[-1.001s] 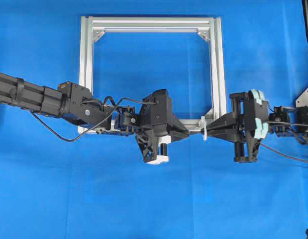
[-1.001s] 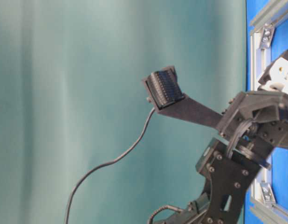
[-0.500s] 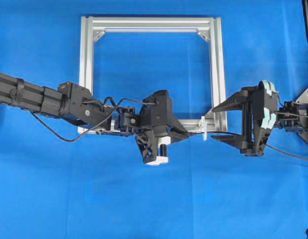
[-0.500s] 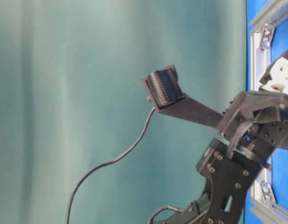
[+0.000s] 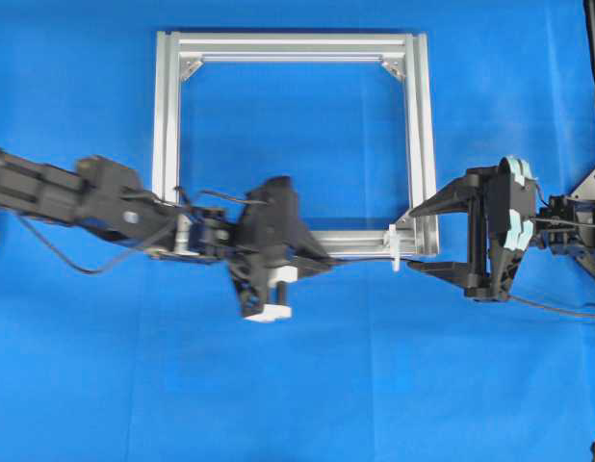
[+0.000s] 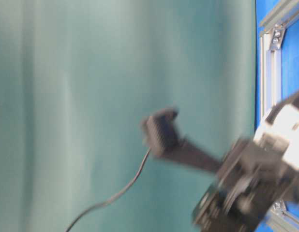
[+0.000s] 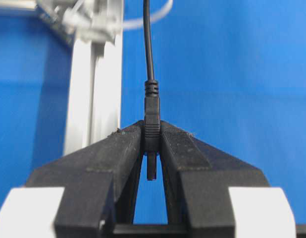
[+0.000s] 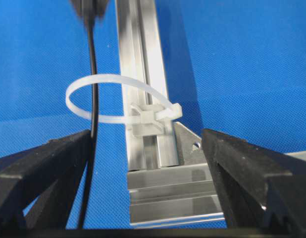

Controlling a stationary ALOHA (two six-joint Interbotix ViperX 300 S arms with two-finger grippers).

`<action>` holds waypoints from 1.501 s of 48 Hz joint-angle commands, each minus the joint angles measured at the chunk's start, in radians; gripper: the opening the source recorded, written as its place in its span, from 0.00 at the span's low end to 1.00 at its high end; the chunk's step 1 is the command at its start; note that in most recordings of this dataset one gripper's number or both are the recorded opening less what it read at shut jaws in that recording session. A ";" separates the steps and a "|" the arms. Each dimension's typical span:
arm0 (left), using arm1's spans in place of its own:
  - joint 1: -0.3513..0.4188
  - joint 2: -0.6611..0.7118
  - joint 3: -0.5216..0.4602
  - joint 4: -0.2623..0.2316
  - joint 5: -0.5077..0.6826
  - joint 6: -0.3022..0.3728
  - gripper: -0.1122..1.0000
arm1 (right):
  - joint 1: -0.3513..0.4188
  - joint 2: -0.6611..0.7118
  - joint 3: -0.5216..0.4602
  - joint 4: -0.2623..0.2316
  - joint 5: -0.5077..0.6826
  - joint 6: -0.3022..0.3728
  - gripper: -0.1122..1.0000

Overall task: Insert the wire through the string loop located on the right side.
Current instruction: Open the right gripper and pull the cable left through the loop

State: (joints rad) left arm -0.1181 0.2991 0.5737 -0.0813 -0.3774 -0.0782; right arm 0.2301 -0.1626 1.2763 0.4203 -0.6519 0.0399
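Two pincers share one cable: left pincer [image 7: 152, 148] clamps the wire's plug [image 7: 152, 116], and the wire [image 8: 92, 84] runs straight ahead through the string loop [image 8: 118, 99] just in front of the wide-spread right pincer [image 5: 425, 236] on the aluminium frame [image 5: 418, 115].

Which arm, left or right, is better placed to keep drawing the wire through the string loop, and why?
Left. The left gripper is clamped on the wire, which already passes through the string loop. The right gripper stands open beside the loop, holding nothing.
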 commanded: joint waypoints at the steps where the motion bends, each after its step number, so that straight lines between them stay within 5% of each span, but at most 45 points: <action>1: -0.006 -0.100 0.061 0.002 -0.015 0.002 0.17 | 0.000 -0.012 -0.011 0.002 0.002 -0.002 0.92; 19: -0.018 -0.364 0.434 0.002 -0.117 -0.011 0.17 | 0.000 -0.012 -0.015 0.000 0.000 -0.003 0.92; 46: -0.018 -0.603 0.767 0.002 -0.123 -0.009 0.17 | -0.002 -0.012 -0.023 0.000 0.002 -0.009 0.92; 72: -0.020 -0.555 0.709 0.002 -0.025 0.005 0.17 | -0.002 -0.012 -0.037 0.000 0.002 -0.009 0.92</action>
State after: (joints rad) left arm -0.1350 -0.2608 1.3085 -0.0828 -0.4096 -0.0736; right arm 0.2301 -0.1626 1.2533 0.4218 -0.6458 0.0322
